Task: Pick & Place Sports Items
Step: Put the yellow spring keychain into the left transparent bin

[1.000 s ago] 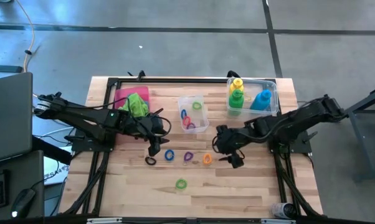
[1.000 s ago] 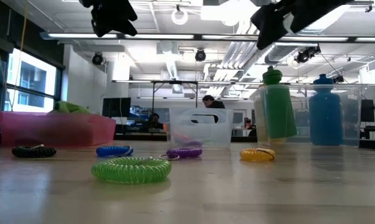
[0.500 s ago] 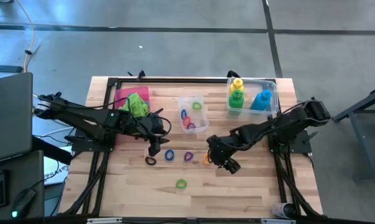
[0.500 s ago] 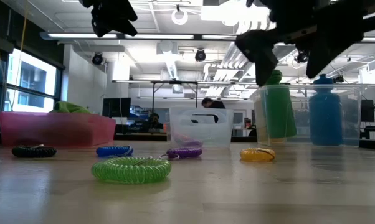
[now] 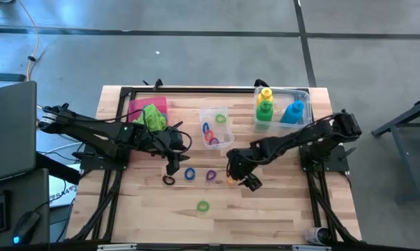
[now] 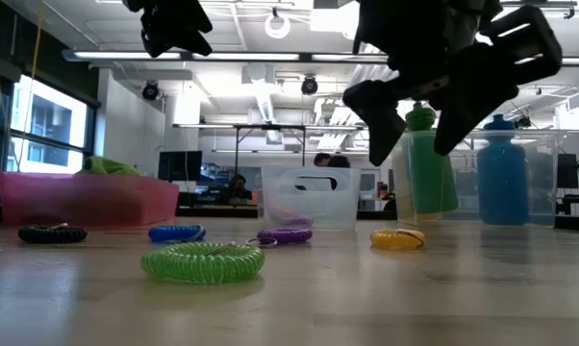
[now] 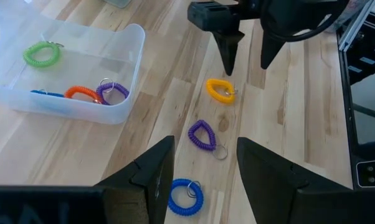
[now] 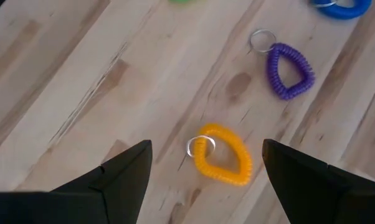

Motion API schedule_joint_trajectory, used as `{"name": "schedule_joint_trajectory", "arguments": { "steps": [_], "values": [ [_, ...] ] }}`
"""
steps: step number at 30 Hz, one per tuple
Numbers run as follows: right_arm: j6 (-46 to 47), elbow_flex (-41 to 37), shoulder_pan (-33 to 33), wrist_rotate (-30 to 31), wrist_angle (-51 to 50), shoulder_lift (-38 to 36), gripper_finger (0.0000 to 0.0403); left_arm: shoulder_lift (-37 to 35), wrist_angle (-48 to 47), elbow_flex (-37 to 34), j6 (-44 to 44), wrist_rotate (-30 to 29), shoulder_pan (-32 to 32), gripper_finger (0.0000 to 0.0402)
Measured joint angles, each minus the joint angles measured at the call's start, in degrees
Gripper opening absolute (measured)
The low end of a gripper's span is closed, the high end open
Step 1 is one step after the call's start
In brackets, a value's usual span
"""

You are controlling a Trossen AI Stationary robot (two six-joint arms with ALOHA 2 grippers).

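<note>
Right end effector [image 5: 239,176] swings in over the orange ring [image 5: 232,178]

Fingers spread wide and empty, it has moved from the frame's right to hover at centre above the ring lying on the tabletop [image 5: 280,209], poised for a pick; the left end effector [image 5: 172,166] waits, part-open.

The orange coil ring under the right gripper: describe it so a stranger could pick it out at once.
Start at the clear box of rings mid-table; nearer the front edge lies a row of loose coil rings. The orange coil ring is the end one on the right arm's side, below the open right gripper, beside the purple ring. It is the only orange ring loose on the wood.
</note>
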Motion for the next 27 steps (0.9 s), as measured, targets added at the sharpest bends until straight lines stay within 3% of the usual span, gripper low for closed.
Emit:
{"name": "schedule_joint_trajectory", "arguments": {
  "steps": [16, 27],
  "values": [
    [-1.4, 0.0, -0.9, -2.6, 3.4, 0.0, 0.0295, 0.0, 0.0, 0.0, 0.0, 0.0, 0.0, 0.017],
    [-1.4, 0.0, -0.8, -1.9, 4.0, 8.2, 0.0295, 0.0, 0.6, 0.0, 0.0, 0.0, 0.0, 0.017]
  ]
}}
